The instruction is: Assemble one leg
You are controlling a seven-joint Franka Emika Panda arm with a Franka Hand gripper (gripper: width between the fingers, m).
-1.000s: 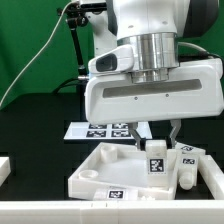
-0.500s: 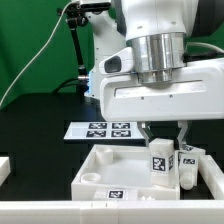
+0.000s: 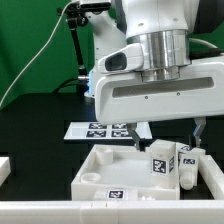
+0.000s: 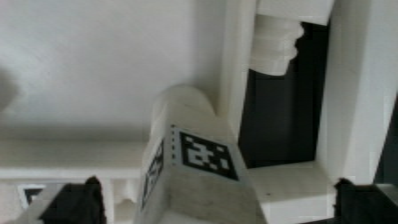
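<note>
Robot arm filling most of the exterior view, its broad white wrist housing hanging over a black table. Below it the gripper [image 3: 166, 138] has its two dark fingers spread wide apart, one finger [image 3: 139, 139] toward the exterior view's left and the other [image 3: 197, 132] toward the right, holding nothing.

Between and just below those fingers stands the leg [image 3: 158, 163], a short white post with a black-and-white square tag on its near face. Its long axis runs up and down, leaning slightly. It stands at the right side of a large white tray-like panel [image 3: 100, 172], close to the panel's right wall. Whether its narrower end points down into the panel cannot be told here.

More white legs [image 3: 189, 163] cluster just to the right of it. Farther back lies the marker board [image 3: 105, 129], flat on the table.

The wrist view looks down from above: the leg [image 4: 199, 170] fills the middle, its tagged face tilted, with the dark fingertips [image 4: 75, 203] at either lower corner, well clear of it. This view also shows another leg's ridged, narrower end [image 4: 276, 45], lying beyond.
</note>
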